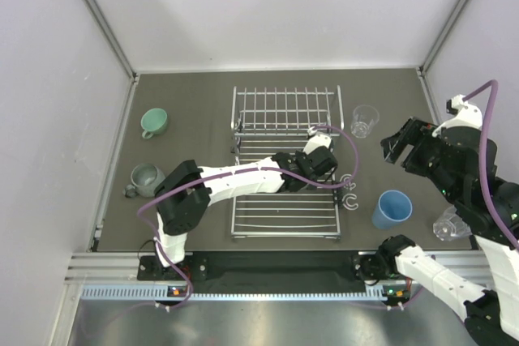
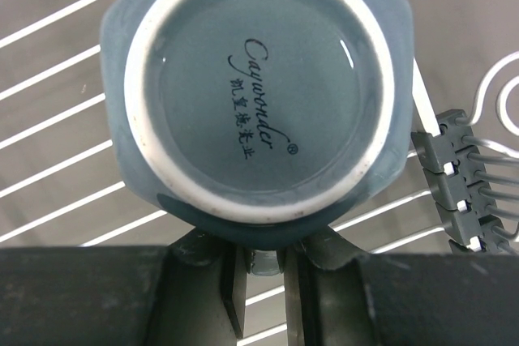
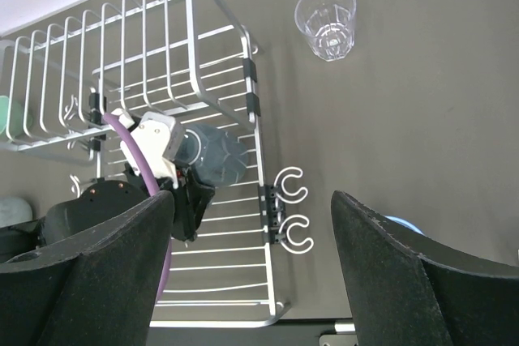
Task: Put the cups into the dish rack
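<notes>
Placing is the step in hand. The left hand (image 1: 312, 166) is closed narrow on a grey-blue mug (image 2: 259, 95), held bottom-up over the dish rack (image 1: 268, 210) towards the 3 o'clock side of its flat grid. Which part of the mug is pinched is hidden. Whether its rim already rests on the bars I cannot tell. The next move likely calls for setting it squarely on the wires, then letting go without tipping it.

The mug is glazed blue-grey, with a pale unglazed foot ring and a printed maker's mark on the base.

The right hand (image 3: 251, 273) hangs wide and empty at the rack's 3 o'clock, well apart. A mint-green mug (image 1: 154, 122) waits on the surface at 10 o'clock, a clear tumbler (image 1: 365, 120) at 2, and a light-blue tumbler (image 1: 392, 209) at 4.
</notes>
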`<control>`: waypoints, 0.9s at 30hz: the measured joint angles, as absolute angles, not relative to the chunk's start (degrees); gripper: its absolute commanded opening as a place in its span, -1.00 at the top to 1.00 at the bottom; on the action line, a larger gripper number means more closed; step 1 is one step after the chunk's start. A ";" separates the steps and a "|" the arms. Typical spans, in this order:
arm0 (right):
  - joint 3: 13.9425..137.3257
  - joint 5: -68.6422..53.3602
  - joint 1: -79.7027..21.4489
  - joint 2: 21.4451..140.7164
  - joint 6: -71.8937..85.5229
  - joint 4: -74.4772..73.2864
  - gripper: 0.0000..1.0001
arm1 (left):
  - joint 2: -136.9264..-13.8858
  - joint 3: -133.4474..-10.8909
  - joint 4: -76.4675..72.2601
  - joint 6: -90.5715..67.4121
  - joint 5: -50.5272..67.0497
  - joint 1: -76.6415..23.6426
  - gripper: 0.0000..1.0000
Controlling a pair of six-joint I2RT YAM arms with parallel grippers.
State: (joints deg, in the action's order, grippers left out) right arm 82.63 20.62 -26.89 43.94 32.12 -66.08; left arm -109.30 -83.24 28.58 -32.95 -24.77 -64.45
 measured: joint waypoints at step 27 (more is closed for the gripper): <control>78.91 18.59 -26.89 42.98 32.14 -66.24 -0.60 | -107.90 -80.25 23.92 -34.09 -25.34 -64.45 -0.06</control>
State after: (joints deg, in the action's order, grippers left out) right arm 78.91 18.59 -26.89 42.98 32.14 -66.24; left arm -107.90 -80.25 23.92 -34.09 -25.34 -64.45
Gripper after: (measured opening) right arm 0.794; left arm 0.506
